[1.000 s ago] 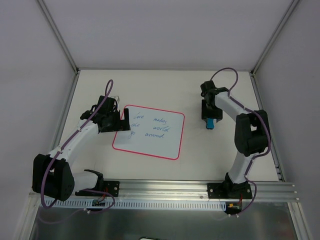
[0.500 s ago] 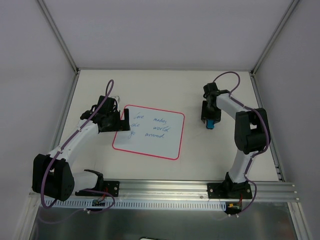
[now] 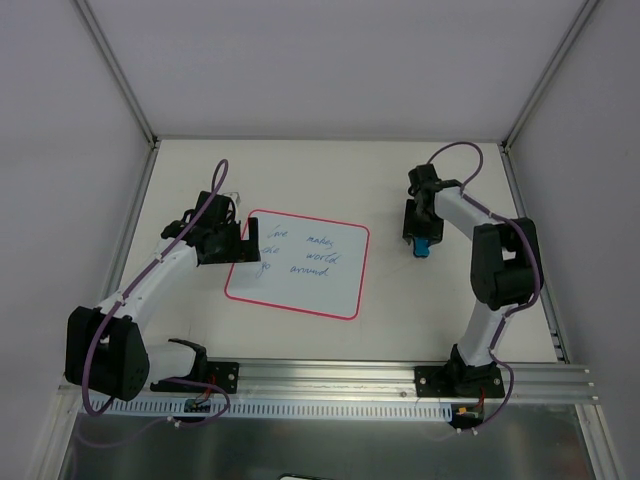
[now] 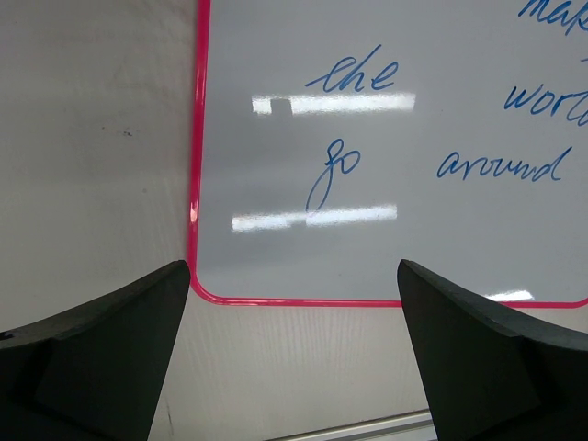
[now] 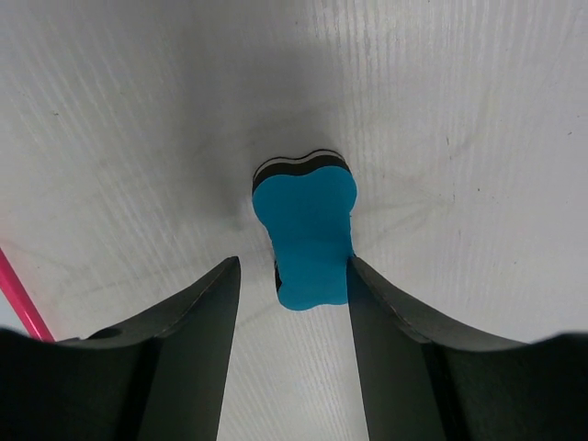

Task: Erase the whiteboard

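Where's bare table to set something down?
Bare: far strip between whiteboard and back wall; gap between whiteboard and blue eraser; near strip before the rail. Crowded: left fingers at the whiteboard's left edge, right fingers around the eraser.

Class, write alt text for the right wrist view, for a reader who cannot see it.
A small blue eraser lies on the white table between the open dark fingers of the right gripper, not yet clamped. A sliver of the pink rim of the whiteboard shows at lower left.

A robot lab cell: plain white walls (image 3: 300,60), aluminium frame posts (image 3: 115,70), a slotted mounting rail (image 3: 330,375).
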